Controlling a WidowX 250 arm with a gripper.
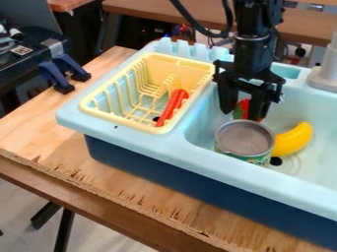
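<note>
The black gripper [242, 112] hangs over the left part of the sink basin, pointing down, its two fingers apart. A red and green object [243, 107] shows between and partly behind the fingers; whether they touch it I cannot tell. Just in front of the gripper stands an open-looking metal can [245, 139] with a grey top and a green label. A yellow banana-shaped toy [293, 140] lies in the basin to the can's right, its left end hidden behind the can.
The light blue sink [131, 139] sits on a wooden table [39, 133]. Left of the basin, a pale yellow dish rack [125, 121] holds a long red-orange object [172, 107]. A grey faucet base [323, 78] rises at the right rear. Blue clamps [56, 76] grip the table's left edge.
</note>
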